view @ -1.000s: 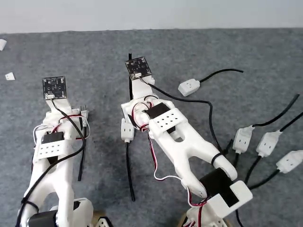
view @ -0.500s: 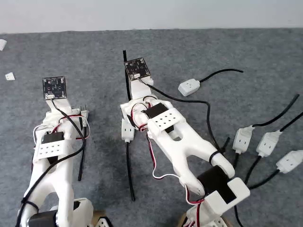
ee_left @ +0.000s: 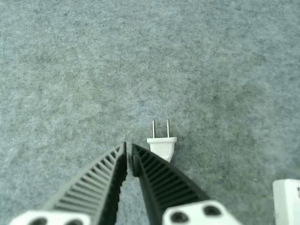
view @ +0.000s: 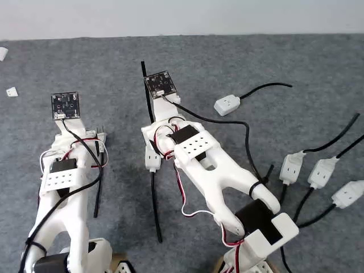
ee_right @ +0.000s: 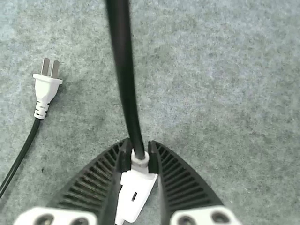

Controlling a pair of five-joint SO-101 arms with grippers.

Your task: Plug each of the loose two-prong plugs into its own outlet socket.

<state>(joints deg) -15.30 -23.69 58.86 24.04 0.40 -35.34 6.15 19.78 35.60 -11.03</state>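
White plastic, and it looks light and stiff: that loose plug (ee_left: 161,146) lying flat on the surface (ee_left: 70,56) just beside your pressed-together left claw (ee_left: 129,146) wants a grip across its body, not the thin prongs (ee_left: 153,129), while your right claw (ee_right: 138,145) pinches another white cord end (ee_right: 133,192).

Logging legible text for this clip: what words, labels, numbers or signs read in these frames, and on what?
No text can be read anywhere.
Left camera board, right camera board: specks of print, too small to read.
Socket held in the right claw: no print shows.
Loose plug: no print shows.
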